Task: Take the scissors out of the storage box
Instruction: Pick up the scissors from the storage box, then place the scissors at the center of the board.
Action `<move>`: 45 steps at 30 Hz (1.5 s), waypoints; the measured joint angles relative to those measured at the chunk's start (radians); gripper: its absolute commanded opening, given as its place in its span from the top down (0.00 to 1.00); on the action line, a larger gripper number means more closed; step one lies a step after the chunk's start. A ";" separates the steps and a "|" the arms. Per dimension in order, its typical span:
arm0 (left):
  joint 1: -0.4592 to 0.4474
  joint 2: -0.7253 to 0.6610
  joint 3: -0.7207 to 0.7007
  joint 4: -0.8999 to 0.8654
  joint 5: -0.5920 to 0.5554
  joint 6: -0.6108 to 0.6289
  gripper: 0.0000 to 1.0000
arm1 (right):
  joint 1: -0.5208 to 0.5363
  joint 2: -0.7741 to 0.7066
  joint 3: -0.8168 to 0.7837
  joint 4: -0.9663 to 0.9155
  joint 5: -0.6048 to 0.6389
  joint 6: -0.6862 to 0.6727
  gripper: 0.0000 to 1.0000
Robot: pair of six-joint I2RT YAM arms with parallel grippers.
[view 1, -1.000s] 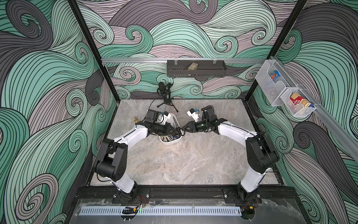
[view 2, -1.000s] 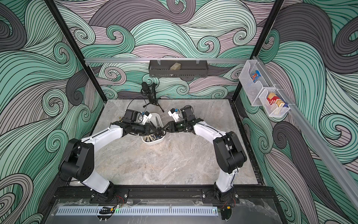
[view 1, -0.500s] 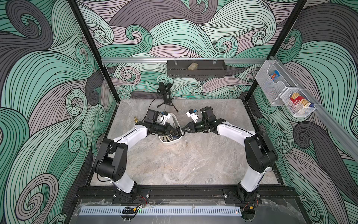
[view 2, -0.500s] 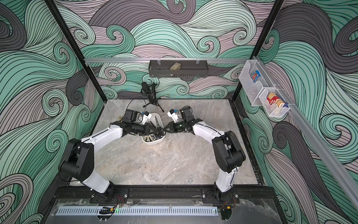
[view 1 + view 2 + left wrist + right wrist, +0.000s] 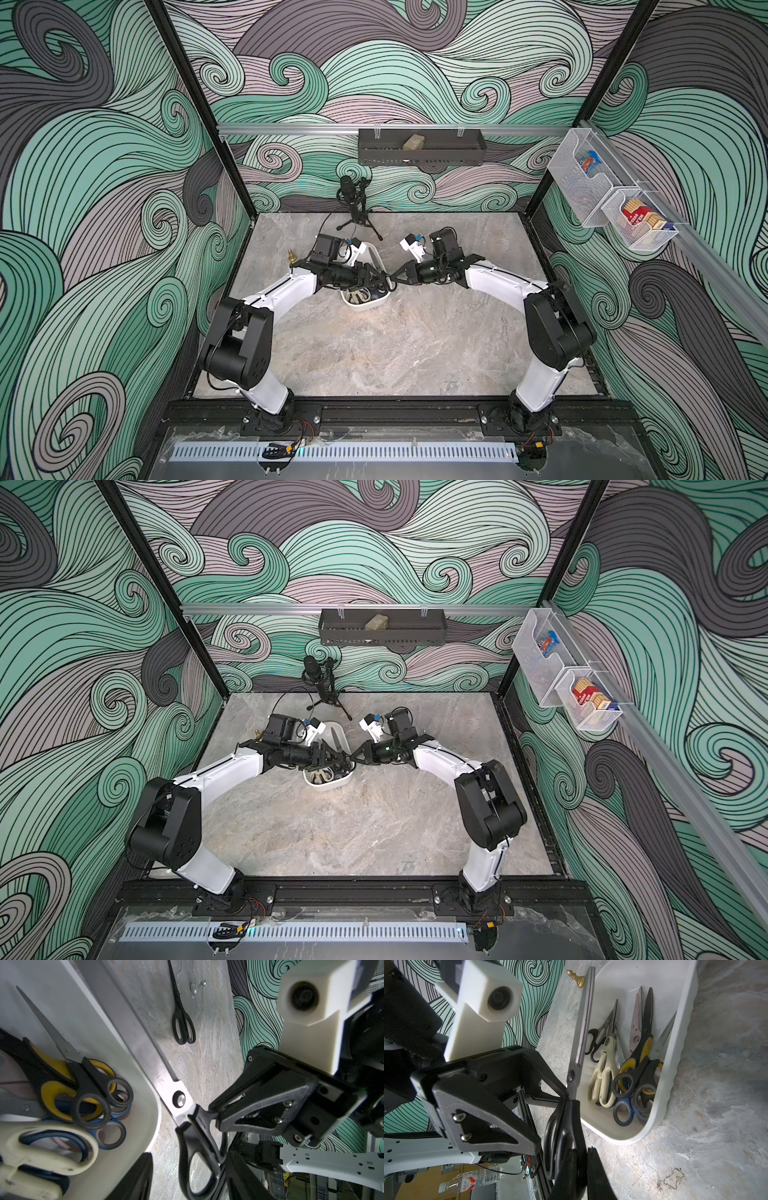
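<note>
Right gripper point(image 5: 213, 1115) is pinched tight on the black handle of the big scissors point(image 5: 178, 1099), just behind the round screw. Left gripper point(image 5: 552, 1121) is wide open and holds nothing; its fingers point(image 5: 141, 1178) stand one on each side of the handle rings. The big scissors hang in the air over the storage box point(image 5: 675, 1053), which sits nearer the back edge of the tabletop point(image 5: 374, 353) than the front edge. The long blades point toward that back edge. The grip is on only a small bit of handle, and the blades are long and look heavy. So I think they could tip down and bang the rim of the box, or twist out and fall. If the left arm pulls away crooked, a finger could hook a ring and tug the scissors loose. The big scissors have shiny grey blades, shut together, and thick black rings. More pairs lie heaped in the box, among them a yellow-and-black pair point(image 5: 49, 1088), a cream pair point(image 5: 41, 1153) and blue pairs point(image 5: 91, 1131). One thin black pair point(image 5: 182, 1022) lies flat on the tabletop outside the box.
</note>
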 measured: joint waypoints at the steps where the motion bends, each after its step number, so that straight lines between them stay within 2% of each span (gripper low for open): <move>1: 0.008 0.000 -0.002 0.006 0.001 -0.010 0.41 | -0.004 0.000 -0.001 0.000 0.005 0.001 0.91; 6: 0.109 -0.016 -0.041 0.048 -0.003 -0.079 0.43 | -0.071 -0.005 -0.033 0.009 0.038 0.020 0.89; 11: 0.204 -0.018 -0.056 0.035 -0.068 -0.115 0.45 | -0.164 -0.007 -0.074 0.004 0.107 0.026 0.89; 17: 0.210 -0.019 -0.007 -0.076 -0.191 -0.087 0.45 | -0.178 0.014 -0.067 0.007 0.191 0.026 0.87; 23: 0.210 -0.040 0.019 -0.119 -0.254 -0.060 0.45 | -0.164 0.097 -0.023 0.006 0.272 0.035 0.87; 29: 0.210 -0.044 0.019 -0.138 -0.267 -0.056 0.45 | -0.153 0.143 0.003 0.008 0.323 0.041 0.86; 45: 0.210 -0.061 0.019 -0.152 -0.282 -0.042 0.45 | -0.151 0.206 0.027 0.007 0.367 0.022 0.83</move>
